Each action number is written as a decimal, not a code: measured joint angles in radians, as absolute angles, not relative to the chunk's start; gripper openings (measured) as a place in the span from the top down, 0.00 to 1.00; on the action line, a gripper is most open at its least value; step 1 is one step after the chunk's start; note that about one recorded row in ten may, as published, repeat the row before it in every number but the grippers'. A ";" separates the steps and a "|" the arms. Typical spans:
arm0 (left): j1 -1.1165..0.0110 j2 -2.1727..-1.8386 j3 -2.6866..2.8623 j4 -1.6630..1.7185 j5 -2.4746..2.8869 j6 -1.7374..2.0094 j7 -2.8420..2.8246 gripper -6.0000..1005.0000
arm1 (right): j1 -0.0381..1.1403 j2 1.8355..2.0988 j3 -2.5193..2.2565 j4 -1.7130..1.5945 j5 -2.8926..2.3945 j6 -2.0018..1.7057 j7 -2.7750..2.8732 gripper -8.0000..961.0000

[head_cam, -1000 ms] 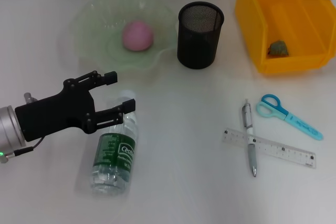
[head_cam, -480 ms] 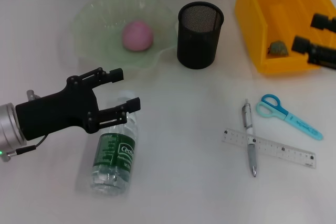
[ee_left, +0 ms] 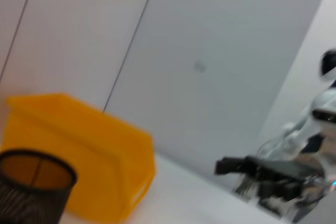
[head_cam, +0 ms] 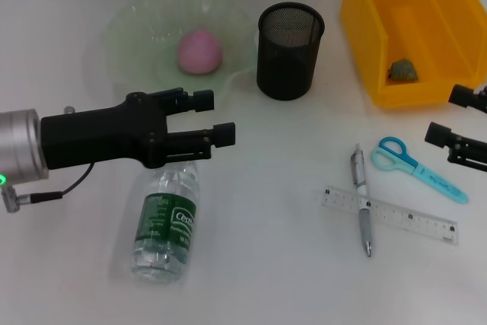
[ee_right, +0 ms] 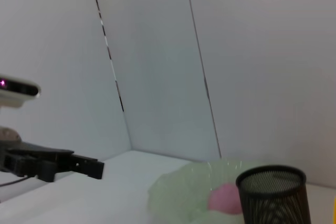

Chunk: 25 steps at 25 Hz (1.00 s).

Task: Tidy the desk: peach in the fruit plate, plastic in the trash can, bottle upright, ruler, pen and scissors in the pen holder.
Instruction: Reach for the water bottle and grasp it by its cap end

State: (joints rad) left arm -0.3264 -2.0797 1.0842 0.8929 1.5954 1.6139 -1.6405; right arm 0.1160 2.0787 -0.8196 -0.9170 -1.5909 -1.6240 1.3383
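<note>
Left gripper (head_cam: 217, 117), jaws apart and empty, hovers over the cap end of the bottle (head_cam: 166, 218), which lies on its side on the desk (head_cam: 266, 264). Right gripper (head_cam: 450, 118), jaws apart, sits at the right edge near the scissors (head_cam: 417, 167). Peach (head_cam: 200, 52) in fruit plate (head_cam: 137, 24); pen (head_cam: 361, 198) crosses ruler (head_cam: 389, 213); pen holder (head_cam: 289, 49) beside the yellow bin (head_cam: 365, 28).

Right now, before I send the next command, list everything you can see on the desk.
fruit plate: 1, pale green, far left
peach: 1, pink, in the plate
pen holder: 1, black mesh, beside the plate
trash can: 1, yellow, far right
plastic: 1, greenish, in the can
bottle: 1, clear with green label, lying near left
scissors: 1, blue, right
pen: 1, silver, across the ruler
ruler: 1, clear, near right
left gripper: black, open, above the bottle's cap end
right gripper: black, open, right edge
</note>
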 joint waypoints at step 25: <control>-0.293 -2.077 1.704 1.536 2.526 1.114 -2.868 0.21 | 0.134 2.079 -0.808 -0.879 -1.631 -1.617 1.335 0.12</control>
